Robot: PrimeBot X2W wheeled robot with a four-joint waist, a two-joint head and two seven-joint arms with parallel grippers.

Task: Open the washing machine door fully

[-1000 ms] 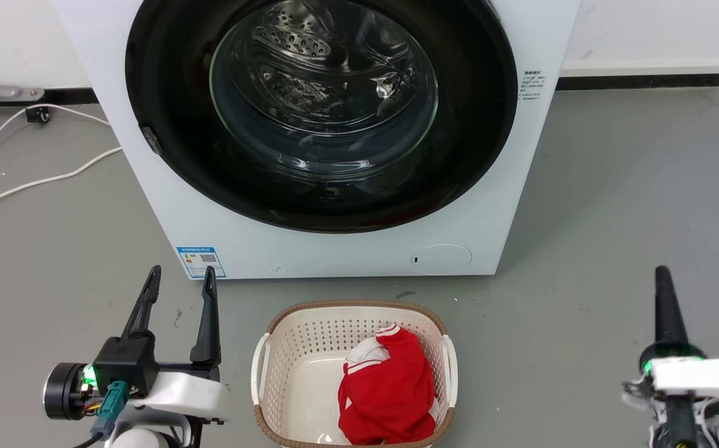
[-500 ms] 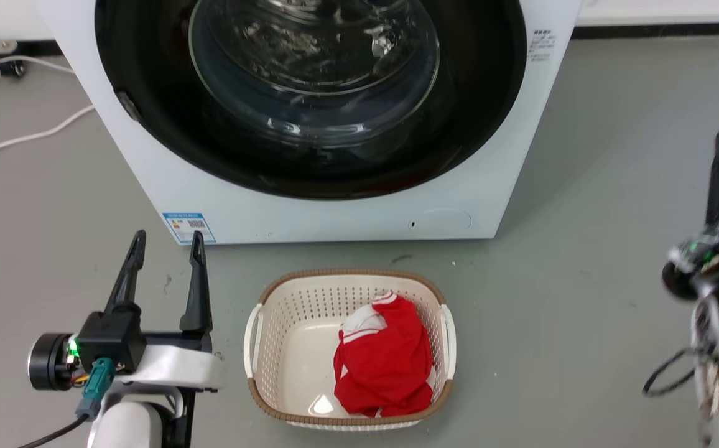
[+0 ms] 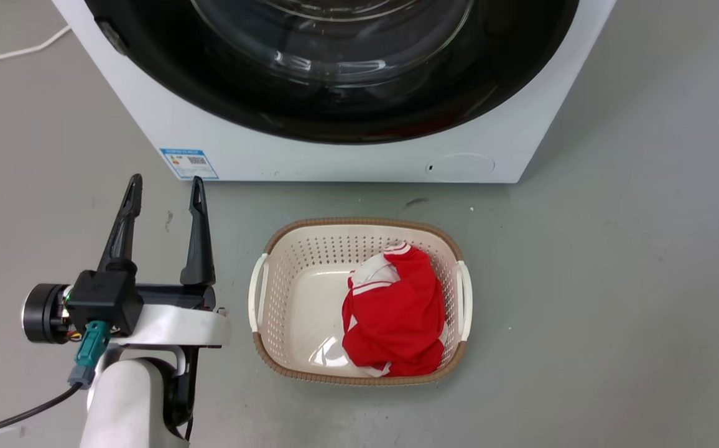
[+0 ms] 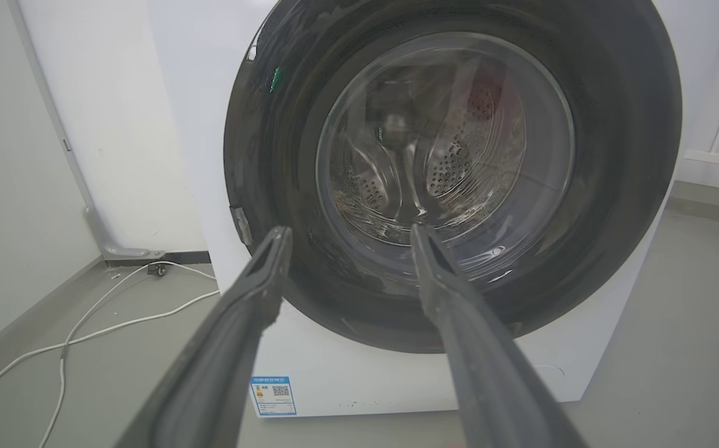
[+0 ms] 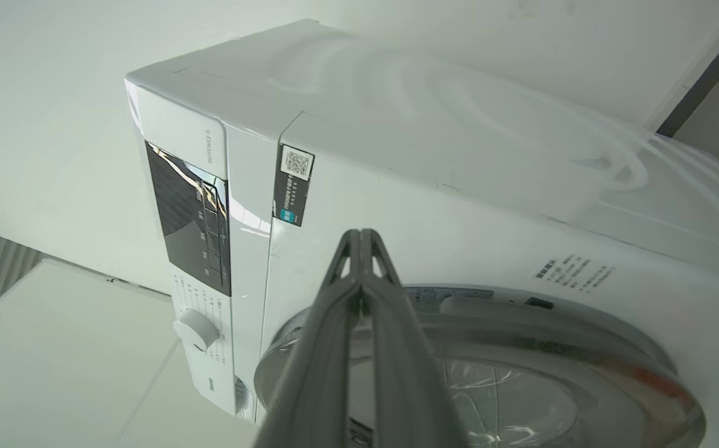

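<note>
Raised from low rest toward top of machine [image 5: 434, 211]: right gripper [image 5: 359, 239], closed tight, empty. Spread wide, empty, low before machine: left gripper [image 3: 165, 183]. Apparently slightly ajar: washing machine door [image 4: 490, 155]. No contact yet, so most of opening swing outstanding.

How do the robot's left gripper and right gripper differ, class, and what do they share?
The left gripper is open wide; the right gripper is shut tight. The left gripper aims at the washing machine door; the right gripper aims at the machine's white front beside it. Both are long, dark and hold nothing.
</note>
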